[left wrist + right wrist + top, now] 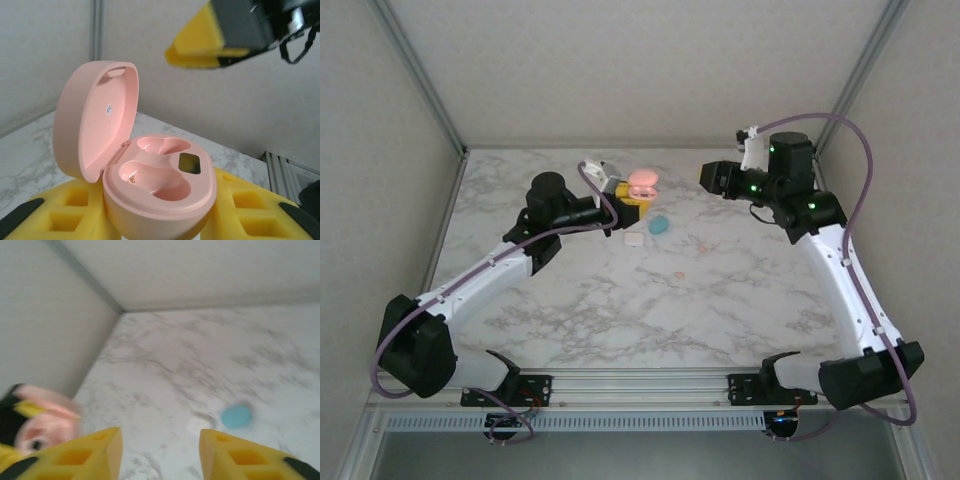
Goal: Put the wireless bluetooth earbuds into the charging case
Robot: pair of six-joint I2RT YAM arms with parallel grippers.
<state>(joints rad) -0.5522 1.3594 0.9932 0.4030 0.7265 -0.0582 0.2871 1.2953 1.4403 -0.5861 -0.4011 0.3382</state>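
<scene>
A pink charging case (160,190) stands open with its lid up, and both wells are empty. My left gripper (159,222) is shut on its base, a yellow finger (65,210) on each side. From above, the pink case (642,184) sits in the left gripper (628,203) at the back middle of the table. My right gripper (705,175) hovers to its right, raised off the table. In the right wrist view the right gripper (160,452) is open with nothing between its fingers. Two tiny pinkish earbuds (704,245) (678,274) lie loose on the marble.
A teal case (659,225) and a whitish case (634,240) lie shut on the table just in front of the left gripper. The teal case (236,416) also sits ahead of the right fingers. Walls close in the back and sides.
</scene>
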